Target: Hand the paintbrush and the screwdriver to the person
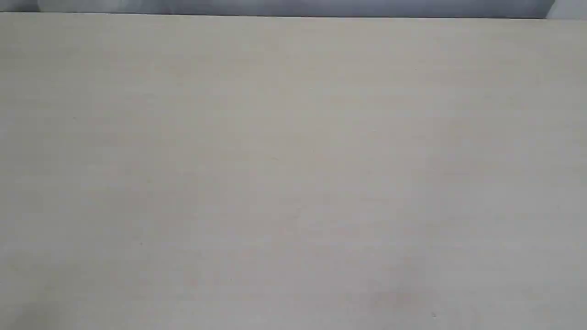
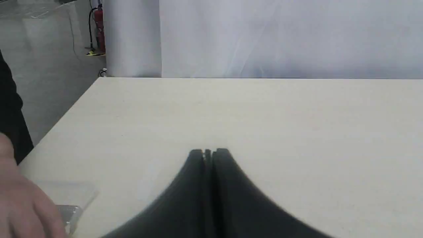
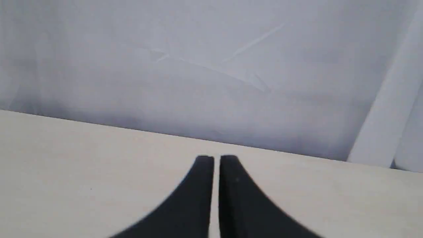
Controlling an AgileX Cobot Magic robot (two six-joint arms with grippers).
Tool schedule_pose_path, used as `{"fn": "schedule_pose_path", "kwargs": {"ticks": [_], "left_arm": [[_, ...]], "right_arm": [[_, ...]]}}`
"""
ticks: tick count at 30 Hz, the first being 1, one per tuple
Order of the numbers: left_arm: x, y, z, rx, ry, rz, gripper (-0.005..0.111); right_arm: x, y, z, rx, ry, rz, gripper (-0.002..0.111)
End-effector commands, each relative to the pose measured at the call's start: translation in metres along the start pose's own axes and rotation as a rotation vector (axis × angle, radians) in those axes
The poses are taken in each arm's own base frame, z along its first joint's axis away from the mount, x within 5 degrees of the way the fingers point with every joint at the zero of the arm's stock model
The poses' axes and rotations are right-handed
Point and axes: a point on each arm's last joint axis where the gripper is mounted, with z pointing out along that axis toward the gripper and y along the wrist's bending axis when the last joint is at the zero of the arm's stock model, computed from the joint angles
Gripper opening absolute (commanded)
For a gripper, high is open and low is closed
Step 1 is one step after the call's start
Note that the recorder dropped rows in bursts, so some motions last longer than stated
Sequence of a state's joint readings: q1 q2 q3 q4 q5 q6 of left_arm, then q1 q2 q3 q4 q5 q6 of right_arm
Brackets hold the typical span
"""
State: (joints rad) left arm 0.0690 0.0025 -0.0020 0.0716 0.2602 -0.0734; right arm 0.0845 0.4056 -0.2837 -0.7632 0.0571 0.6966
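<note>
Pale table, white curtain, grey floor

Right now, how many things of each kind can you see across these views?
Robot finger pairs: 2, left fingers, right fingers
Person's hand: 1
Table: 1
Red fire extinguisher: 1
Silvery item beside hand, unidentifiable: 1
Total: 6

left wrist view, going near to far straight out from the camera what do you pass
left gripper, jaws shut → table → curtain
</note>
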Motion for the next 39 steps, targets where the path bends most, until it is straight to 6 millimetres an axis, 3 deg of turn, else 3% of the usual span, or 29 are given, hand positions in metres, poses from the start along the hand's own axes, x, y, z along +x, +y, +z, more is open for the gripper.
{"fn": "schedule_pose_path", "kwargs": {"ticks": [1,10,16,39], "left_arm": [[0.0,0.0,0.0,0.007,-0.01,-0.006,0.0],[0.0,0.0,0.0,0.007,-0.01,-0.004,0.0],[0.0,0.0,0.0,0.007,-0.01,-0.004,0.0],[-0.001,0.0,0.0,0.007,-0.013,-0.002,0.0]], "right_arm": [[0.016,0.0,-0.014,0.016,-0.09,-0.025,0.005],[0.064,-0.002,-0.03,0.132,-0.138,-0.026,0.005],[0.063,-0.004,-0.038,0.183,-0.188,-0.016,0.005],[0.069,-0.008,-0.038,0.228,-0.118,0.005,0.005]]}}
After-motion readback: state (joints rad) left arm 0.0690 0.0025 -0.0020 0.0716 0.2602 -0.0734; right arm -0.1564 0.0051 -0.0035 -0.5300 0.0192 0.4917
